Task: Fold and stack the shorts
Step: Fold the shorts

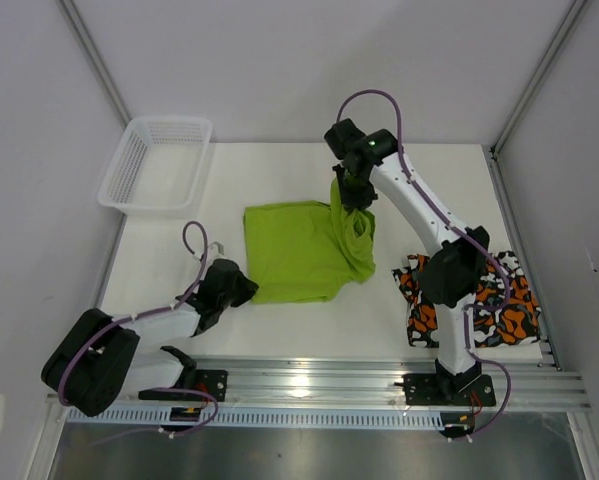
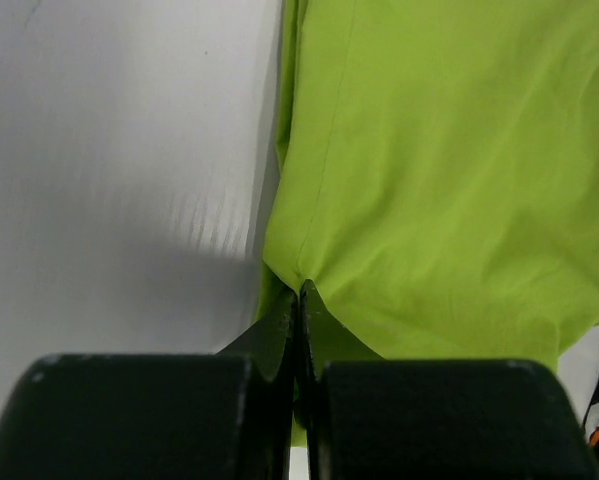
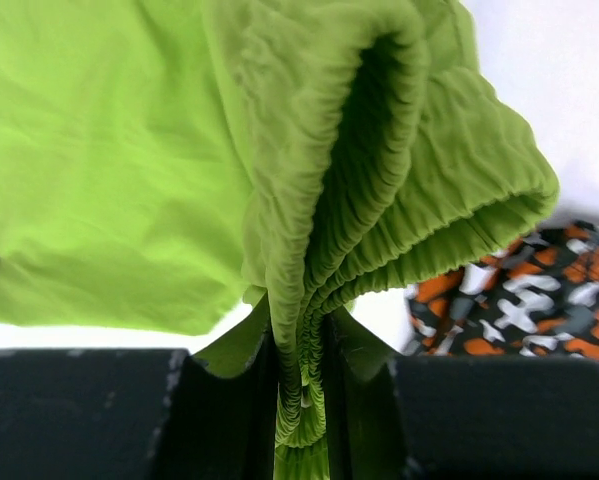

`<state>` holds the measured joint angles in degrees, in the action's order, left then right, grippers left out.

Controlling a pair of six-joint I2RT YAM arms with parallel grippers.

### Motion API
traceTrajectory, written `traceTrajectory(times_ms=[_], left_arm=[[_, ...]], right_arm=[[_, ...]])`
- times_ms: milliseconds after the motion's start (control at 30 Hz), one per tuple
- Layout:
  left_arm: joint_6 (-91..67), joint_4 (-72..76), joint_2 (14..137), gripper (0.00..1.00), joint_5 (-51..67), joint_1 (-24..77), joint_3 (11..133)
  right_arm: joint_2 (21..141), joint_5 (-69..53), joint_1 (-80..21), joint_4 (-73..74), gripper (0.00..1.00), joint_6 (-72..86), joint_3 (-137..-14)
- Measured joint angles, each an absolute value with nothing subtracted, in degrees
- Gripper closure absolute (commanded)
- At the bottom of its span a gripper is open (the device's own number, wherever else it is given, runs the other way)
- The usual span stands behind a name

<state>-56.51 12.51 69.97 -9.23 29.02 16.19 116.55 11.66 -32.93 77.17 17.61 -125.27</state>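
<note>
Two corners of the green shorts [image 1: 294, 255] are being pinched. Your left gripper [image 1: 247, 291] is clamping the near-left corner, jaws fully closed on it. Your right gripper [image 1: 357, 203] is squeezing the bunched waistband at the far right, raised off the table [image 1: 449, 190]. Cloth is spanning diagonally between them, so folding is probably meaning a leftward sweep. Camo shorts [image 1: 509, 315] are lying near the right edge; the basket [image 1: 129, 160] is sitting far left.

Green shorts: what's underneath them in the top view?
Only the white table shows around the green shorts. Their right edge hangs lifted from the right gripper; the left gripper pinches the near-left corner. Anything beneath the flat part is covered.
</note>
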Motion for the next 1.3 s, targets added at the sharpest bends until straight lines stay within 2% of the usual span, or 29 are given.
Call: traceTrajectory(times_ms=[333,1300], left_arm=[[-57.0,7.1,65.0,1.0,-14.1,33.9,15.0],[-56.5,4.6,63.5,1.0,-15.9,34.0,15.0]], right_arm=[[124.3,6.4,-37.5,77.0,1.0,24.3,-130.8],[120.7,-2.6,-41.9,77.3,1.0,20.6,-131.2]])
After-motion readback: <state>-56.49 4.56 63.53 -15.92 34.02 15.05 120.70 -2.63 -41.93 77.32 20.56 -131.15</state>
